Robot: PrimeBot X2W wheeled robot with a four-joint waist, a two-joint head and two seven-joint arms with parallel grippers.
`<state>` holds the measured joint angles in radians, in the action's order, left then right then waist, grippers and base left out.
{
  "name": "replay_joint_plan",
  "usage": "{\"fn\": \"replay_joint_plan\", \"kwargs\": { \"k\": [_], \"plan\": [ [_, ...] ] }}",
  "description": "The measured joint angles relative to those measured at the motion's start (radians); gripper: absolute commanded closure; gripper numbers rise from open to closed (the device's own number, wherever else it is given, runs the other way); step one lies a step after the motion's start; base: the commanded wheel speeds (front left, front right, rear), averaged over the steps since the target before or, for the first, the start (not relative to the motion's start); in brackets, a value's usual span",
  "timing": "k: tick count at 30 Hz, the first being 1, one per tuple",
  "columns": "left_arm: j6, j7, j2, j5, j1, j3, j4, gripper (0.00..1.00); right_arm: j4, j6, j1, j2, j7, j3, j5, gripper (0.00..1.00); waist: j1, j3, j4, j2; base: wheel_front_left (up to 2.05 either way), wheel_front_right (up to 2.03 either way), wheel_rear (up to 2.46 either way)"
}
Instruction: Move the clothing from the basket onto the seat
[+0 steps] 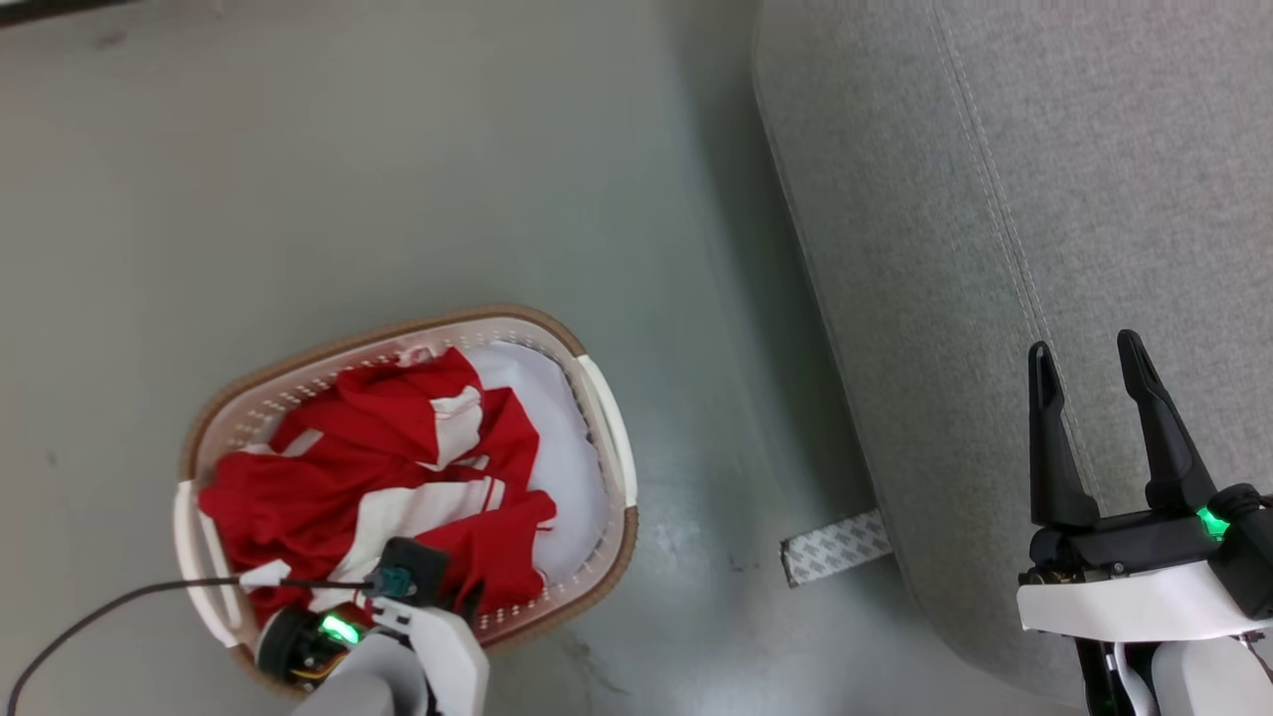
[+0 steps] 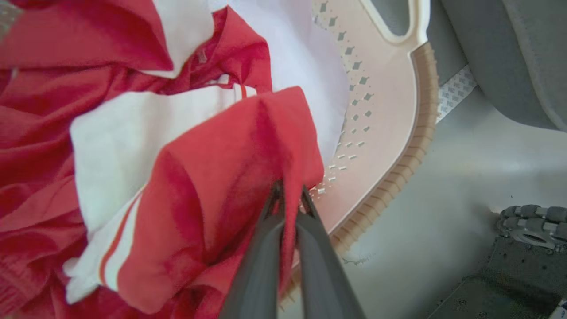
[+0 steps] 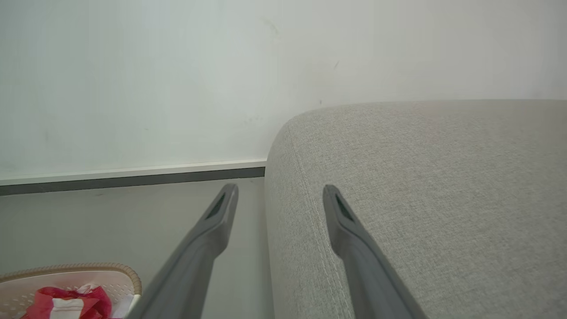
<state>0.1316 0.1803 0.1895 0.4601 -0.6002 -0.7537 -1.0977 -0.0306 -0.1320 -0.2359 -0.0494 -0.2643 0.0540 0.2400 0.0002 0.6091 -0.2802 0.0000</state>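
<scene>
Red cloth, one fold of the clothing (image 2: 230, 177), is pinched between the two dark fingers of the left gripper (image 2: 290, 192). The tips are pressed together on it just inside the perforated wall of the basket (image 2: 381, 110), at the edge of the basket nearest the robot. The gripped fold stands up from the heap. Beside it lie a white panel and a thin red-and-white striped band.

In the head view the garments fill most of the basket (image 1: 609, 423), and plain white cloth lies along its edge towards the seat. A green light (image 1: 340, 628) glows on the left wrist, and a dark cable (image 1: 99, 612) trails from it across the basket's left edge.

The basket stands on the grey floor (image 1: 398, 149), apart from the seat (image 1: 995, 199), which carries no clothing. A strip of patterned tape (image 1: 835, 545) lies on the floor at the near edge of the seat; its print is too small to read.

The right gripper (image 1: 1084, 348) hangs over the seat's left edge beside the stitched seam, its fingers spread wide and holding nothing. Beyond them are a pale wall (image 3: 133, 88) and a dark skirting line (image 3: 133, 179).
</scene>
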Motion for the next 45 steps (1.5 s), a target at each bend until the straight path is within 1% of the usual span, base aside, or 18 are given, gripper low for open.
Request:
{"fn": "replay_joint_plan", "kwargs": {
  "k": [5, 10, 16, 19, 22, 25, 30, 34, 37, 40, 45],
  "plan": [
    [0.000, 0.034, -0.020, 0.074, 0.002, -0.026, 0.041, 1.00, -0.017, 0.000, 0.001, 0.000, 0.000, -0.005, -0.003, 0.00, 0.0000, -0.056, 0.028, 0.0000, 0.00, 0.00, 0.00],
    [0.000, 0.050, -0.023, 0.166, 0.033, -0.048, 0.110, 1.00, -0.042, 0.000, 0.026, 0.000, 0.000, -0.007, -0.011, 0.00, -0.0002, -0.146, 0.061, 0.0000, 0.00, 0.00, 0.00],
    [0.000, 0.048, 0.002, 0.235, 0.083, -0.083, 0.193, 1.00, -0.074, 0.000, 0.094, 0.000, 0.000, -0.012, -0.016, 0.00, -0.0002, -0.285, 0.105, 0.0000, 0.00, 0.00, 0.00],
    [0.000, 0.041, 0.013, 0.266, 0.103, -0.077, 0.245, 1.00, -0.089, 0.000, 0.137, 0.000, 0.000, -0.017, -0.020, 0.00, -0.0002, -0.356, 0.127, 0.0000, 0.00, 0.00, 0.00],
    [-0.002, 0.032, 0.027, 0.310, 0.115, -0.049, 0.309, 1.00, -0.100, 0.000, 0.182, 0.000, 0.000, -0.024, -0.025, 0.00, -0.0003, -0.425, 0.151, 0.0000, 0.00, 0.00, 0.00],
    [-0.022, 0.018, 0.045, 0.334, 0.133, -0.024, 0.397, 1.00, -0.108, 0.000, 0.221, 0.000, 0.000, -0.026, -0.029, 0.00, -0.0003, -0.489, 0.174, 0.0000, 0.00, 0.00, 0.00],
    [-0.085, -0.008, 0.083, 0.367, 0.154, 0.012, 0.592, 1.00, -0.119, 0.000, 0.267, 0.000, 0.000, -0.030, -0.039, 0.00, -0.0004, -0.577, 0.212, 0.0000, 0.00, 0.00, 0.00],
    [-0.144, -0.022, 0.109, 0.371, 0.152, 0.048, 0.750, 1.00, -0.120, 0.000, 0.269, 0.000, 0.000, -0.028, -0.052, 0.00, -0.0004, -0.617, 0.243, 0.0000, 0.00, 0.00, 0.00],
    [-0.176, -0.040, 0.119, 0.379, 0.141, 0.070, 0.839, 1.00, -0.122, 0.000, 0.269, 0.000, 0.000, -0.028, -0.055, 0.00, -0.0004, -0.636, 0.257, 0.0000, 0.00, 0.00, 0.00],
    [-0.200, -0.051, 0.137, 0.379, 0.118, 0.093, 0.894, 1.00, -0.123, 0.000, 0.269, 0.000, 0.000, -0.026, -0.055, 0.00, -0.0004, -0.649, 0.262, 0.0000, 0.00, 0.00, 0.00],
    [-0.231, -0.062, 0.162, 0.378, 0.087, 0.121, 0.941, 1.00, -0.128, 0.000, 0.271, 0.000, 0.000, -0.021, -0.055, 0.00, -0.0004, -0.666, 0.258, 0.0000, 0.00, 0.00, 0.00]
  ]
}}
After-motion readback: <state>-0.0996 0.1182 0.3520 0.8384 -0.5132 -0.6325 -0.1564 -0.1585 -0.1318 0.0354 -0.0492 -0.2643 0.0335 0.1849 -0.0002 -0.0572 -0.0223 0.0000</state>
